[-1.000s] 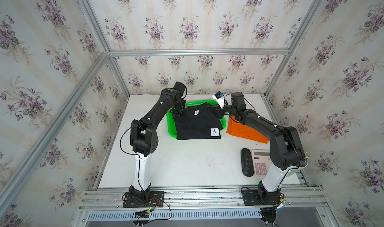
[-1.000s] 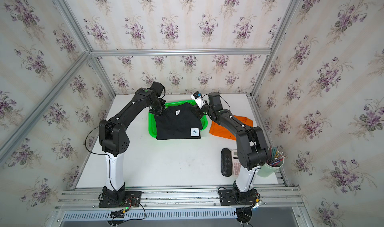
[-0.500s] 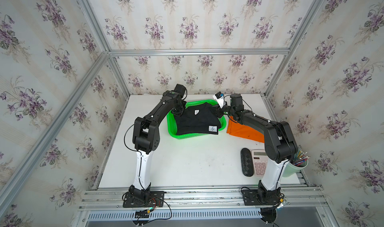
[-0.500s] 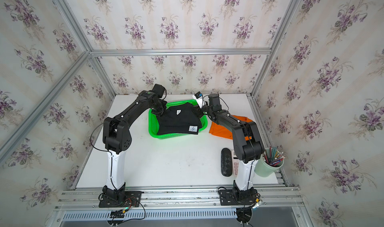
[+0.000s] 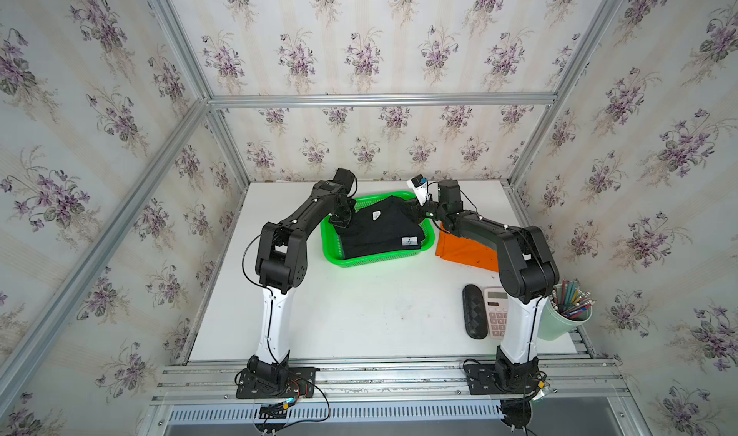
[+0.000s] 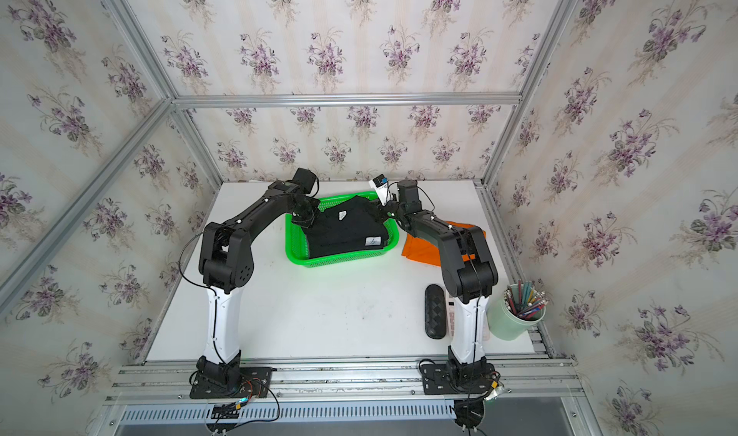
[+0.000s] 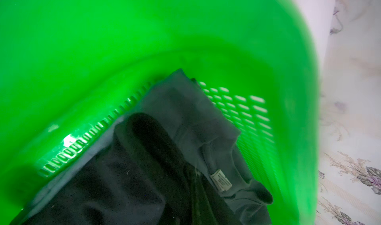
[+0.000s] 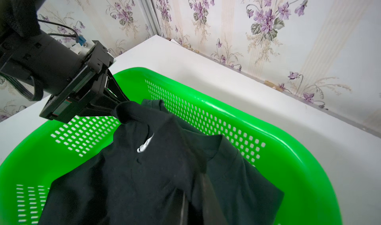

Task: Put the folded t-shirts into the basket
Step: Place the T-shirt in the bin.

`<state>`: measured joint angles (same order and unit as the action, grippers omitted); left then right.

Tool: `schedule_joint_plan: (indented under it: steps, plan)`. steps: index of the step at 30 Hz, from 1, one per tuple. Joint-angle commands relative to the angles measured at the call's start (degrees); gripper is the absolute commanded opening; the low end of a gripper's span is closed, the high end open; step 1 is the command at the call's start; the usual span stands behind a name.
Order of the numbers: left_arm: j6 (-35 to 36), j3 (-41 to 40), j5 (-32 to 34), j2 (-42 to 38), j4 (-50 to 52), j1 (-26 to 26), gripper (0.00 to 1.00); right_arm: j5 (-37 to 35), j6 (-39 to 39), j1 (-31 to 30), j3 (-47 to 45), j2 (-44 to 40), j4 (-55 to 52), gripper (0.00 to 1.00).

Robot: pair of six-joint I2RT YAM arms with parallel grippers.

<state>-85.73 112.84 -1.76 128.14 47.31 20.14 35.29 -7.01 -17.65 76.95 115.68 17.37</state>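
The green basket (image 5: pixel 375 260) (image 6: pixel 339 260) stands at the back middle of the table. The black t-shirt (image 5: pixel 379 230) (image 6: pixel 347 230) lies in it, white hem patch toward the front. My left gripper (image 5: pixel 342 219) (image 6: pixel 302 218) (image 8: pixel 116 105) is shut on its far left corner. My right gripper (image 5: pixel 411 210) (image 6: pixel 377 210) (image 8: pixel 191 203) is shut on its far right corner. In the left wrist view part of the black t-shirt (image 7: pixel 123 172) looks grey inside the basket (image 7: pixel 82 48). The orange t-shirt (image 5: pixel 463 251) (image 6: pixel 419 250) lies flat on the table to the right of the basket, partly under the right arm.
At the right front of the table, a black oblong case (image 5: pixel 474 312) lies beside a calculator (image 5: pixel 496 312). A pale green cup of pencils (image 5: pixel 567 314) stands next to them. Papered walls and metal frame posts close in the table at the back and sides.
The black t-shirt, which hung over the basket's front rim, has been drawn back and lowered into the basket. Both grippers moved toward the back wall and stayed shut on it.
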Motion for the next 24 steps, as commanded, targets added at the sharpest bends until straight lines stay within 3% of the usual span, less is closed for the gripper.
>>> schedule_joint_plan:
  steps: [1, 9, 12, 17, 18, 19, 20, 21, 24]
  plan:
    - [3.29, 3.60, 2.99, 1.52, 2.29, -0.27, 0.00, -1.62, 2.92, 0.07, 0.99, 0.29, 5.40, 0.00]
    - [7.29, 7.13, 4.56, 3.31, 2.52, -0.49, 0.00, -4.45, 6.39, 0.07, -0.08, 1.16, 7.70, 0.00]
    - [8.22, 7.11, 3.25, 4.01, 2.46, -0.63, 0.04, -5.93, 8.52, 0.08, -1.85, 1.11, 9.71, 0.21]
    - [11.10, 6.07, 3.14, 2.84, 1.95, -0.63, 0.00, -7.48, 10.61, 0.07, -5.16, -1.25, 12.36, 0.37]
    - [11.66, 5.55, 3.76, 2.01, 1.66, -0.65, 0.41, -8.60, 10.79, 0.07, -5.66, -2.11, 12.11, 0.39]
    - [12.16, 4.99, 4.46, 1.15, 1.49, -0.70, 0.74, -9.52, 10.93, 0.07, -6.13, -3.08, 11.82, 0.41]
    - [12.36, 4.61, 5.12, 0.36, 1.71, -0.84, 0.89, -10.28, 11.08, 0.07, -6.76, -4.07, 11.60, 0.42]
    - [12.81, 4.41, 5.77, -0.48, 1.93, -1.00, 0.95, -11.01, 11.46, 0.07, -7.49, -5.23, 11.55, 0.42]
    - [15.37, 3.39, 7.58, -3.57, 1.50, -1.33, 0.96, -13.59, 12.41, -0.09, -11.19, -9.83, 13.03, 0.42]
